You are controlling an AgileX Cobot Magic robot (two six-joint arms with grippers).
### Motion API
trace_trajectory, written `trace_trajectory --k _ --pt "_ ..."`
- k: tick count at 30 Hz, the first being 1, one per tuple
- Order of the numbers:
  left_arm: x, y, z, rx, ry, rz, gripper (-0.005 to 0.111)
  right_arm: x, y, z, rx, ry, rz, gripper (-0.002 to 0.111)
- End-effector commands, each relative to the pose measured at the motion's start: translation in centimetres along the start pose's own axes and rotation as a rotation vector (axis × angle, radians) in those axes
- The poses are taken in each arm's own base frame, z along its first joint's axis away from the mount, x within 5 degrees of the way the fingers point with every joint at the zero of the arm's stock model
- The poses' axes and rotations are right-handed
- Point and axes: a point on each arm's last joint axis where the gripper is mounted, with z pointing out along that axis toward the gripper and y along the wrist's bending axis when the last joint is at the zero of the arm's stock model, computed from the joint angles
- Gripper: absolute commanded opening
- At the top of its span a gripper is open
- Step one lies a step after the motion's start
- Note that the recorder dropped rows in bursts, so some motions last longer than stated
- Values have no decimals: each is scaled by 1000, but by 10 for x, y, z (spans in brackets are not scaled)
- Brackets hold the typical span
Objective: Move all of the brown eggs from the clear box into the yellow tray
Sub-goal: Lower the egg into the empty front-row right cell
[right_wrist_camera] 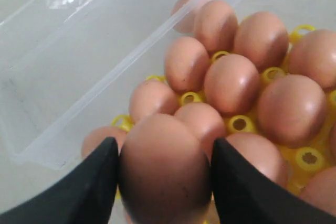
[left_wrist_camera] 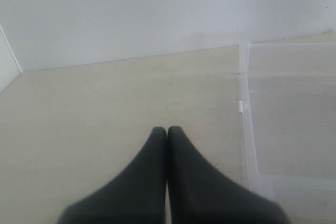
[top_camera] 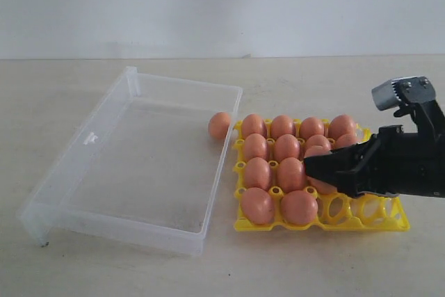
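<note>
Observed on pale bench (top_camera: pixel 313 269): clear box (top_camera: pixel 139 165) lying beyond the tips of the right end effector (top_camera: pixel 311 166), empty save for one last egg (top_camera: pixel 219 124) in the corner nearest the tray. Directly beneath that end effector: yellow tray (top_camera: pixel 389 225), most cups filled with brown eggs (top_camera: pixel 291 174), empty cups (top_camera: pixel 341 206) showing under the arm in the near row. Right end effector clamped on a held egg (right_wrist_camera: pixel 165 171), one finger on either side. Left end effector (left_wrist_camera: pixel 167 129) closed on nothing, over bare bench just beside the box wall.

Judged step: placing. Next: lower into a vacant cup, release gently, then go for the last egg. Hazards: seated neighbours crowding the descent; box wall flanking the last egg.
</note>
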Motion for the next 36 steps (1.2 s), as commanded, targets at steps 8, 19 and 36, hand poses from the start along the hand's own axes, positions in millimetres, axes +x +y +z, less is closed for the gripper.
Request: trace_trajectory --k 8,19,36 --pt "0 0 0 0 -7 -16 -4 6 -8 -4 41 54 0 -1" --pt "0 0 0 0 -7 -16 -4 11 -9 -5 51 109 -33 -1" --pt "0 0 0 0 -7 -16 -4 8 -11 -4 66 76 -99 -1"
